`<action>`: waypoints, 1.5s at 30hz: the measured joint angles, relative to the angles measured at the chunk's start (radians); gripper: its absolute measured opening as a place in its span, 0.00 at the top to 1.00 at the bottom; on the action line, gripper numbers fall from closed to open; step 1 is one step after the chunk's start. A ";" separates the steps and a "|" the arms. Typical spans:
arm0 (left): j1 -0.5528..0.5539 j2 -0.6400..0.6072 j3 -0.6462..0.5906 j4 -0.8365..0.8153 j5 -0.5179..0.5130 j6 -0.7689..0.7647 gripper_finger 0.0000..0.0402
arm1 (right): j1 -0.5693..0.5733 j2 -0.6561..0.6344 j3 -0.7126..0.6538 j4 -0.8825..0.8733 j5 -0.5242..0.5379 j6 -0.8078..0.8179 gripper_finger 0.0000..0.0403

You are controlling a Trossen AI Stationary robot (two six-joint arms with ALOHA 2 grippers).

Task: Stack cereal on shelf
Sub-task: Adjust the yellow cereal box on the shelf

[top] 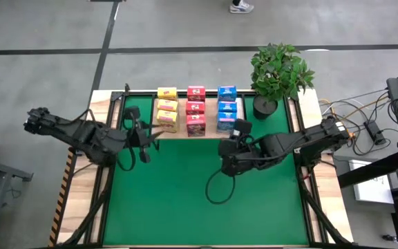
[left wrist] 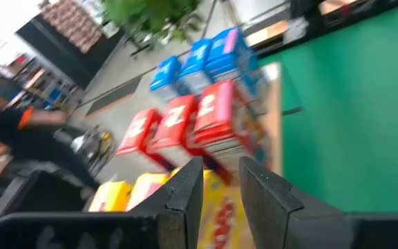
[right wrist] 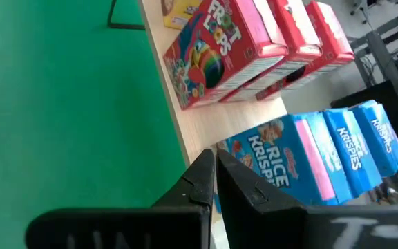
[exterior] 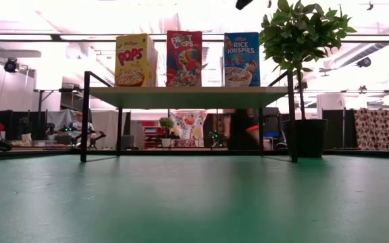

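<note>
The shelf stands at the far side of the green mat. It is a light-wood board on thin black legs. On it the cereal boxes stand upright in three rows: yellow, red and blue. The low view shows the front yellow, red and blue boxes. My left gripper hovers open off the shelf's left end, near the yellow row, with nothing between its fingers. My right gripper is shut and empty, above the shelf's near right corner by the blue row.
A potted plant stands just right of the shelf at the far right corner, and also shows in the low view. A black cable loop hangs from the right arm above the mat. The near half of the mat is bare.
</note>
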 joint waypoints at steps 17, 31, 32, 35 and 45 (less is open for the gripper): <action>0.290 -0.006 -0.027 -0.047 0.122 0.058 0.81 | 0.032 -0.306 -0.468 0.615 -0.009 -0.238 0.98; 0.291 -0.006 -0.028 -0.127 0.121 -0.023 0.81 | 0.032 -0.353 -0.605 0.766 -0.012 -0.259 0.98; 0.291 -0.006 -0.028 -0.128 0.121 -0.026 0.81 | 0.032 -0.353 -0.609 0.764 -0.012 -0.257 0.98; 0.291 -0.006 -0.028 -0.128 0.075 -0.026 0.81 | 0.032 -0.352 -0.612 0.765 -0.012 -0.253 0.98; 0.291 -0.002 -0.029 -0.199 -0.046 -0.112 0.93 | 0.036 -0.340 -0.614 0.774 -0.011 -0.230 0.98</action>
